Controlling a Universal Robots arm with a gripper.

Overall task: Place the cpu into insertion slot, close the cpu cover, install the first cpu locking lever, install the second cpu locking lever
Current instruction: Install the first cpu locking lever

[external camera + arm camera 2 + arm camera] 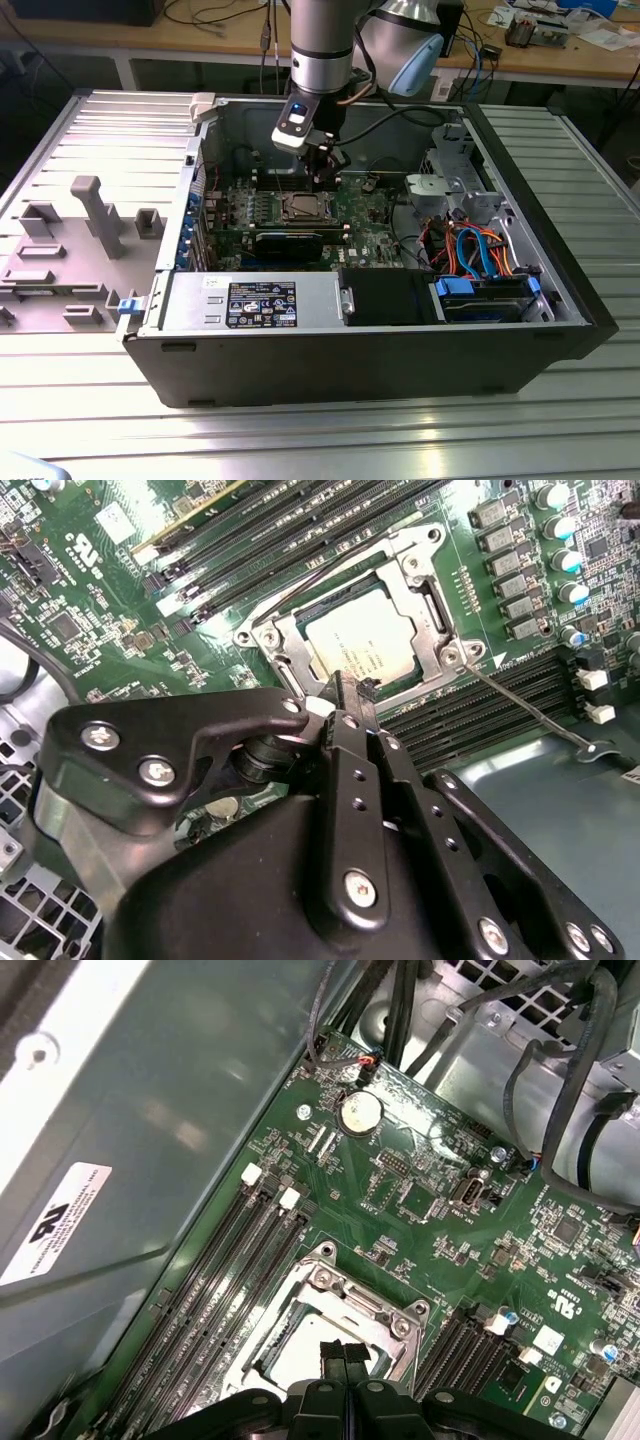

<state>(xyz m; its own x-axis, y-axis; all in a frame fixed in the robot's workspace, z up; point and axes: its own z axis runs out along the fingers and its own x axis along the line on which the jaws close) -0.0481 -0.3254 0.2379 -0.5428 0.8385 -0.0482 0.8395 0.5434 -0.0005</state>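
I'm holding gripper fingers pressed together, nothing btwn them, tips hanging just beside cpu cover edge. Cpu sitting in insertion slot, ctr of exterior view, cover lying over it. Thin lever rod angling away from socket corner.

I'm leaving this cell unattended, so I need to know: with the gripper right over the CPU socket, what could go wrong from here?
The shut gripper hangs close over the edge of the cpu and the cpu cover; going lower off-target might scrape either. The thin locking lever juts out sideways over the memory slots; a push that slips off it might strike those slots or the board.
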